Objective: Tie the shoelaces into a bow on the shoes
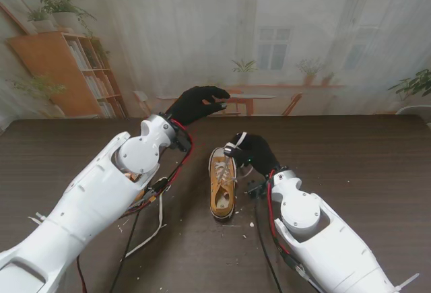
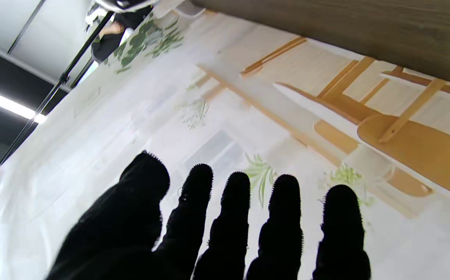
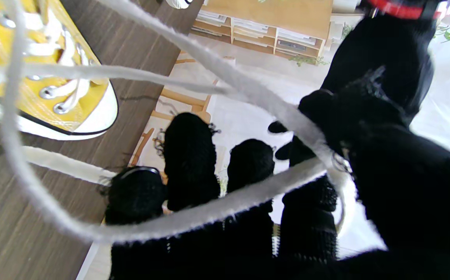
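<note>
A dark wood-grain desk (image 1: pixel 377 172) fills the near part of the stand's view. Behind its far edge hangs a printed backdrop (image 1: pixel 202 30) showing a pale room: an orange bookshelf (image 1: pixel 64 71) at the left with potted plants (image 1: pixel 57 7) on top, a white-framed window (image 1: pixel 273 47) near the middle, a wooden table with chairs (image 1: pixel 252 101) and small green plants. In the left wrist view a bright ceiling strip light (image 2: pixel 3 103) glows above the cloth's edge
</note>
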Tool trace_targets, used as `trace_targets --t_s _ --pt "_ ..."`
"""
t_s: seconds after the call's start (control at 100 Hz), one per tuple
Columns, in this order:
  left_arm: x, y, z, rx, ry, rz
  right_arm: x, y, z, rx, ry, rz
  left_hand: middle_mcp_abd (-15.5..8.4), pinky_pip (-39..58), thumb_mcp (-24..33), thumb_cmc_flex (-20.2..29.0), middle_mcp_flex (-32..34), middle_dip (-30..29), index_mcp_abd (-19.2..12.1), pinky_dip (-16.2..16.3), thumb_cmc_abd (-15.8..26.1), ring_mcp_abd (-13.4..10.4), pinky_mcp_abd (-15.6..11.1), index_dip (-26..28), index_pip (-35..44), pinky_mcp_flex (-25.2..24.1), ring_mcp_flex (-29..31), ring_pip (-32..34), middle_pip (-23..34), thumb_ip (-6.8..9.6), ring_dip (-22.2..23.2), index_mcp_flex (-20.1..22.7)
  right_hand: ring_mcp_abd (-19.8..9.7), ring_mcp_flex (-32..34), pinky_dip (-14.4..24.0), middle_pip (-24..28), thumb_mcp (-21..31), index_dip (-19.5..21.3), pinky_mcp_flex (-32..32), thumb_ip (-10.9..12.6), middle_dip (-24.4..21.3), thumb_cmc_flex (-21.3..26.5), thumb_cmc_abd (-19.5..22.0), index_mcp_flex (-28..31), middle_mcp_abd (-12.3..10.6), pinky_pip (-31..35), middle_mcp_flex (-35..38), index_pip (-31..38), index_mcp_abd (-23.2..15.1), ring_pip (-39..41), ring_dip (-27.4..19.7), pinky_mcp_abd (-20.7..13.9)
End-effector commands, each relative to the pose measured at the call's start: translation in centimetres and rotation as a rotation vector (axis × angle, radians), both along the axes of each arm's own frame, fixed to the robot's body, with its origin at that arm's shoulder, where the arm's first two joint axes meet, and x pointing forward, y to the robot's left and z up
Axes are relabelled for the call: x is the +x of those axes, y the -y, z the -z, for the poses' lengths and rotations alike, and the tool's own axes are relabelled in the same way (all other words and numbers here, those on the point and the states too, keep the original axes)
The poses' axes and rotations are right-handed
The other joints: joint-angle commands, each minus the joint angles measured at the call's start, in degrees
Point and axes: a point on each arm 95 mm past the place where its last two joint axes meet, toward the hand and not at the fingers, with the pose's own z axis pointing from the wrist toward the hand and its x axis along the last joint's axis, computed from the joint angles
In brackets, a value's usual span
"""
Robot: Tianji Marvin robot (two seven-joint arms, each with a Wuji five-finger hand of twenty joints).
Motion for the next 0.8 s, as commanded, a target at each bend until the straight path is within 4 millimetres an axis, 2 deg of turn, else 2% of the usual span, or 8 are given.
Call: trace_targets --t_s 0.0,0.1,0.16,0.34,0.47,0.59,0.7,0.79 --pt "-1.0 -1.7 1.8 -0.005 -0.045 -0.009 0.0 -0.3 -0.3 0.002 0.005 -0.008 -1.24 9.12 2.18 1.18 0.86 1.99 -5.29 -5.32 -2.38 -1.18 -0.41 1.14 1.52 -2.76 0.81 1.99 1.32 -1.22 -0.63 0.81 0.18 1.6 1.01 -0.18 1.13 0.35 0.66 1.46 -0.68 3.92 1.44 1.33 0.0 0.17 2.16 1.98 -3.38 -0.76 0.34 0.46" --pt "-2.5 -3.5 2.6 0.007 -0.027 0.001 0.0 -0.3 -0.5 -0.006 0.017 0.0 -1.7 12.43 3.78 2.18 -0.39 2.01 -5.92 -7.9 -4.35 -2.1 -1.55 1.76 2.42 -3.91 0.12 2.27 1.05 -1.21 -0.69 0.21 0.29 1.74 0.99 -0.25 1.01 -0.01 0.65 1.48 -0.74 3.87 1.52 1.07 0.16 0.1 2.36 1.98 -3.02 -0.85 0.27 0.62" --pt "-3.3 -4.5 3.2 0.032 -0.035 0.032 0.0 -0.3 -0.6 -0.012 0.023 0.001 -2.13 12.82 7.18 -0.55 -2.42 1.92 -5.45 -10.57 -4.85 -2.9 -2.81 1.77 1.97 -5.34 -1.55 1.64 0.38 -1.37 -0.83 -1.03 0.29 1.75 0.96 -0.27 0.96 -0.26 0.59 1.5 -0.76 3.9 1.54 0.91 0.3 -0.02 2.41 2.0 -2.73 -0.87 0.24 0.8" --pt "-4.7 -6.0 5.4 0.092 -0.07 0.11 -0.1 -0.4 -1.0 -0.049 0.052 0.006 -2.69 11.12 11.82 -4.89 -5.86 1.62 -4.59 -11.05 -9.03 -4.33 -4.71 1.05 -0.17 -6.94 -3.7 0.54 -0.88 -1.64 -0.51 -3.37 0.57 2.14 0.9 -0.21 0.98 -0.72 0.92 1.54 -0.76 3.82 1.55 0.54 0.46 -0.22 2.75 2.32 -2.09 -1.14 0.03 1.41" --pt "-4.9 -5.5 7.1 0.083 -0.092 0.121 -0.1 -0.4 -1.1 -0.06 0.059 0.002 -2.4 12.24 13.43 -7.8 -6.88 1.78 -3.49 -10.04 -11.56 -4.36 -5.21 -0.21 -2.24 -6.88 -3.83 1.8 -0.86 -2.79 0.52 -4.14 0.6 2.23 0.88 -0.23 1.06 -0.84 1.02 1.54 -0.78 3.83 1.53 0.5 0.49 -0.24 2.78 2.48 -2.15 -1.21 -0.03 1.37" --pt "-5.0 -4.6 8.2 0.024 -0.144 0.162 -0.1 -0.5 -1.2 -0.07 0.062 0.002 -2.35 12.27 12.42 -11.88 -8.16 1.65 -2.55 -9.71 -11.51 -4.37 -5.6 -2.0 -5.11 -7.77 -4.85 2.04 -1.34 -3.81 0.88 -4.97 0.6 2.24 0.87 -0.2 1.12 -0.94 1.03 1.53 -0.78 3.83 1.48 0.48 0.42 -0.24 2.84 2.57 -2.15 -1.22 -0.05 1.37" --pt "-4.9 -3.7 8.9 -0.011 -0.171 0.182 -0.1 -0.4 -1.1 -0.075 0.061 0.002 -2.24 12.53 12.16 -11.62 -8.55 1.65 -4.17 -9.33 -12.13 -4.47 -5.91 -2.87 -6.37 -7.85 -5.06 2.4 -1.54 -3.85 1.26 -4.92 0.63 2.33 0.85 -0.21 1.16 -1.03 1.07 1.52 -0.81 3.85 1.45 0.48 0.62 -0.27 2.95 2.65 -2.2 -1.24 -0.08 1.46" --pt "-4.9 -2.9 9.3 -0.053 -0.194 0.195 -0.1 -0.5 -1.1 -0.078 0.062 0.0 -2.38 13.3 12.79 -10.61 -8.62 1.86 -7.3 -8.78 -13.35 -4.65 -6.17 -2.75 -5.68 -7.89 -5.07 3.22 -1.46 -3.84 1.85 -4.06 0.59 2.36 0.85 -0.25 1.18 -1.09 1.07 1.51 -0.82 3.85 1.45 0.44 0.49 -0.28 2.9 2.73 -2.14 -1.3 -0.11 1.47"
